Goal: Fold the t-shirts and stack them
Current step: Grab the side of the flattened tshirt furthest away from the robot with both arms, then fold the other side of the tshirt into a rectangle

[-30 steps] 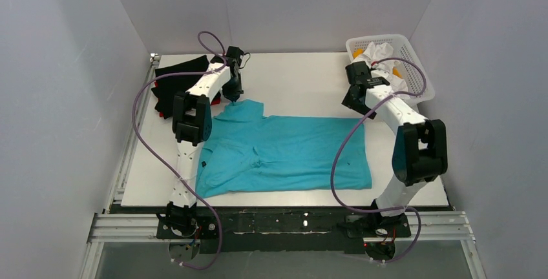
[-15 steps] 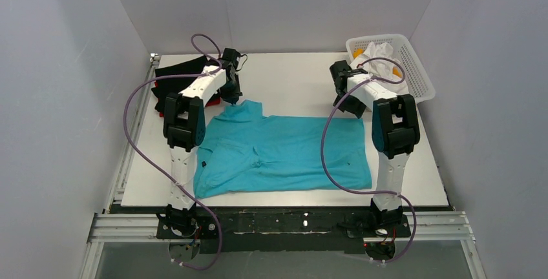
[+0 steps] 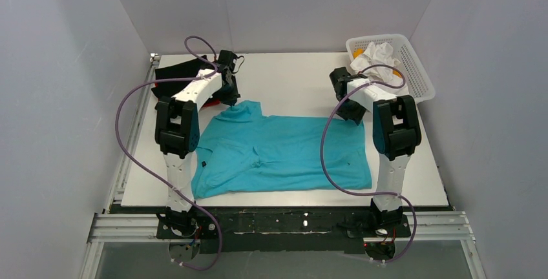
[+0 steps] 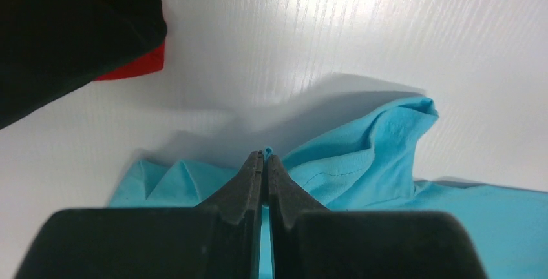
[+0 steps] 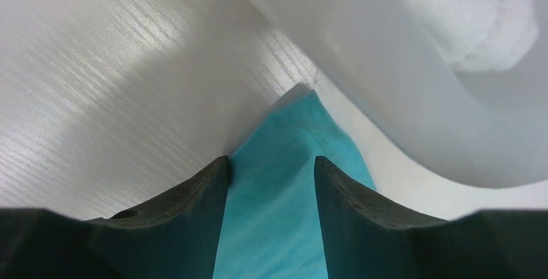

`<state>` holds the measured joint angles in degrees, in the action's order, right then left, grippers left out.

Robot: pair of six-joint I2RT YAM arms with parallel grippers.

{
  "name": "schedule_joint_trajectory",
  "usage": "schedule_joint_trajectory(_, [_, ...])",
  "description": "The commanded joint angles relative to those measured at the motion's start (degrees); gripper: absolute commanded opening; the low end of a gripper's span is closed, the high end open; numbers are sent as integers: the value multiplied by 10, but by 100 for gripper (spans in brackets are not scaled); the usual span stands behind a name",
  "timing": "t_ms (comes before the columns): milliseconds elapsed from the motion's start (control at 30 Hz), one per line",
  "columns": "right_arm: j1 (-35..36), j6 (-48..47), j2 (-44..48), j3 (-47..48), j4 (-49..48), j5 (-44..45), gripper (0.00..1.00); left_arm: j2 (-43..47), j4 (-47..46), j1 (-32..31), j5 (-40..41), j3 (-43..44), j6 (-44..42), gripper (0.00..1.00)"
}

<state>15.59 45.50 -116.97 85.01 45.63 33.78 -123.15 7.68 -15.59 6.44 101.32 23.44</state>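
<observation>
Keeps turquoise t-shirt (image 3: 291,153) spread flat just right of black-and-red stack (image 3: 173,77). Pinches corner nearest stack in closed left gripper (image 4: 265,157), cloth tented. Now straddles corner nearest basket with right gripper (image 5: 271,166): newly swung in, jaws narrowing, unclamped. Nearly secures both corners; probably sets up fold.

The table (image 3: 284,79) bears a turquoise t-shirt (image 3: 284,153), a basket (image 3: 417,75), and a black t-shirt (image 3: 173,72) seemingly over a red t-shirt (image 4: 134,67).
</observation>
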Motion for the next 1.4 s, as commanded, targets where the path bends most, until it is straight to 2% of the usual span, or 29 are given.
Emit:
schedule_joint_trajectory(0, [1, 12, 17, -23, 19, 11, 56, 64, 31, 0, 8, -30, 4, 0])
schedule_joint_trajectory(67, [1, 15, 24, -31, 14, 10, 51, 73, 30, 0, 13, -39, 3, 0])
schedule_joint_trajectory(200, [1, 19, 45, -52, -18, 8, 21, 88, 24, 0, 15, -50, 3, 0])
schedule_joint_trajectory(267, [1, 20, 48, -54, -26, 11, 12, 95, 20, 0, 12, -57, 3, 0])
schedule_joint_trajectory(433, [1, -6, 48, -24, -41, 19, 1, 102, 9, 0, -5, -74, 2, 0])
schedule_joint_trajectory(700, [30, -53, 93, -38, -69, 19, 1, 159, -4, 0, -19, -122, 12, 0])
schedule_joint_trajectory(1033, [64, -70, 174, -113, -79, 37, 1, 315, -14, -7, -35, -296, 66, 0])
schedule_joint_trajectory(1367, [74, -60, 262, -212, -96, 44, 1, 484, 28, -52, 15, -435, 85, 0])
